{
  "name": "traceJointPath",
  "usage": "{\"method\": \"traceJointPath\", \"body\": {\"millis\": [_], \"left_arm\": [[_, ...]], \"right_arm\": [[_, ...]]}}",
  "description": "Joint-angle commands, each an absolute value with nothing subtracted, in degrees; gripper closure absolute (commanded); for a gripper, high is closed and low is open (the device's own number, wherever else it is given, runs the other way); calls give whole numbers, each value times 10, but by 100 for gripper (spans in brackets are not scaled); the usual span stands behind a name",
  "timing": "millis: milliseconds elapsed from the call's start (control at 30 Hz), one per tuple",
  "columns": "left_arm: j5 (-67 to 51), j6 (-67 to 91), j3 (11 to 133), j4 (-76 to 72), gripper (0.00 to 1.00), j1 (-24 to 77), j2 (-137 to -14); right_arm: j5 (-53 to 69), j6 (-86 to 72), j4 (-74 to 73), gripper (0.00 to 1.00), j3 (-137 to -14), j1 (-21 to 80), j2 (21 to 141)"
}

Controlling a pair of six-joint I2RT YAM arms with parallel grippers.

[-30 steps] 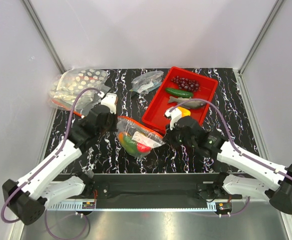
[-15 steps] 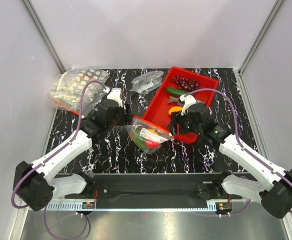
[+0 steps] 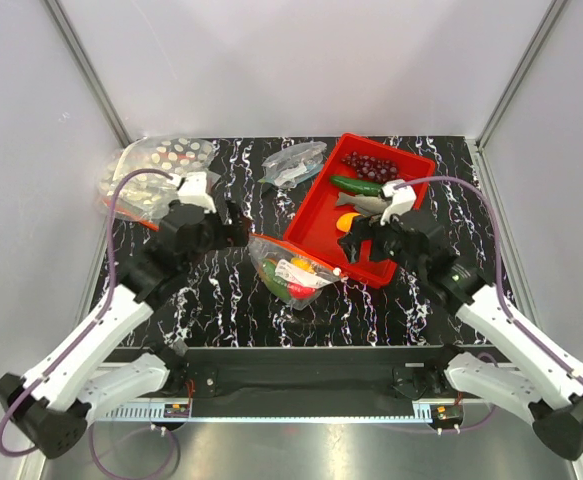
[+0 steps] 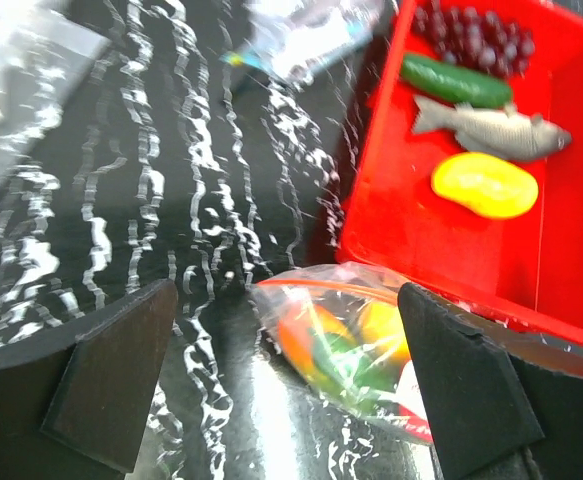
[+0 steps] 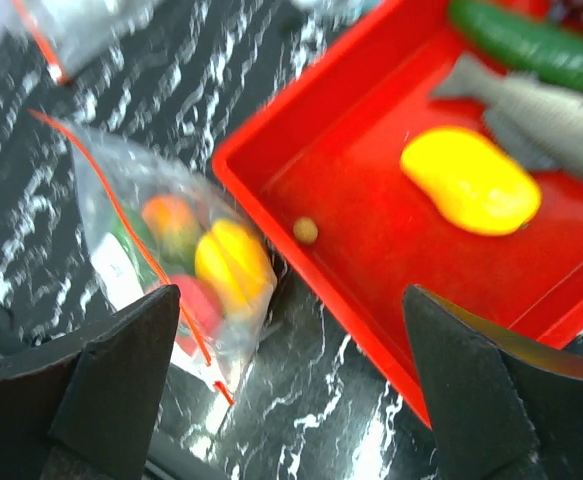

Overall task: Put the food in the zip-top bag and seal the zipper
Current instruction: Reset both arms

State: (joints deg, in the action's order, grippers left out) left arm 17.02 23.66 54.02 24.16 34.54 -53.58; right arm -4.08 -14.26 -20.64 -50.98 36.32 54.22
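The zip-top bag (image 3: 293, 272) lies on the black marbled table just left of the red tray (image 3: 321, 228), with orange, green, yellow and red food inside. Its zipper (image 4: 311, 287) is an orange strip along the far edge. My left gripper (image 3: 237, 226) hovers open above the bag's left end and my right gripper (image 3: 351, 243) open above its right end, neither touching it. In the tray lie a yellow mango (image 4: 484, 185), a grey fish (image 4: 491, 130), a green cucumber (image 4: 456, 80) and purple grapes (image 4: 476, 30).
Clear bags with white spots (image 3: 156, 170) are heaped at the back left corner. A smaller greyish bag (image 3: 293, 165) lies behind the tray's left side. A small tan ball (image 5: 305, 230) sits in the tray's near corner. White walls enclose the table.
Both grippers were shut at the bag's ends a second ago; they have opened, let go and drawn back. The bag has shifted slightly right and now rests on the table.
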Motion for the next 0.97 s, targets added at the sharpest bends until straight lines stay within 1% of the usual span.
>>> {"method": "traceJointPath", "body": {"millis": [0, 67, 200, 300, 433, 533, 600, 733, 933], "left_arm": [[222, 240, 578, 307, 1, 344, -499], [230, 235, 575, 322, 1, 343, -473], [259, 208, 563, 342, 1, 344, -415], [291, 183, 533, 345, 1, 344, -361], [285, 149, 469, 324, 1, 344, -267], [272, 138, 420, 319, 1, 343, -223], [260, 135, 403, 317, 1, 344, -213], [259, 144, 411, 321, 1, 344, -233], [265, 149, 425, 342, 1, 344, -272]], "right_arm": [[-98, -155, -151, 1, -505, 359, 507], [-129, -163, -147, 0, -498, 359, 490], [-231, -178, -150, 0, -486, 359, 454], [-302, -197, -160, 0, -471, 359, 415], [-347, -216, -163, 0, -428, 360, 347], [-370, -231, -167, 0, -395, 359, 304], [-374, -240, -171, 0, -381, 359, 287], [-372, -247, -179, 0, -362, 359, 260], [-354, -247, -186, 0, -372, 359, 280]]}}
